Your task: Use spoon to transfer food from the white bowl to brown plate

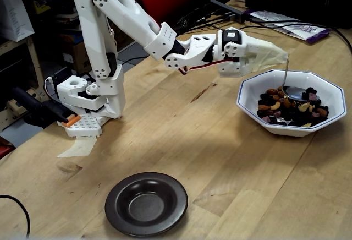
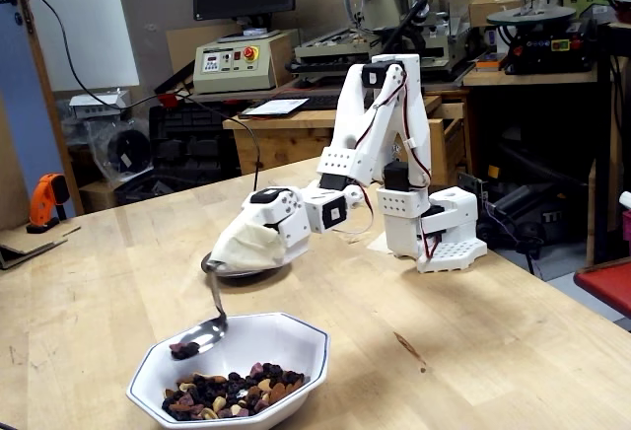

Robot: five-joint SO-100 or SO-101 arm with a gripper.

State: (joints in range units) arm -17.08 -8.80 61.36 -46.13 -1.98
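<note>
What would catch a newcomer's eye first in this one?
The white arm stretched across the wooden table, its tape-wrapped gripper holding a spoon with a few pieces of food just above the white bowl of trail mix. Then the empty brown plate at the near edge in a fixed view.

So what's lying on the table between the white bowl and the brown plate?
Nothing: in a fixed view, only bare wooden table separates the white bowl and brown plate.

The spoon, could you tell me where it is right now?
In both fixed views the spoon hangs from the taped claw, its bowl raised just above the food in the white bowl.
</note>
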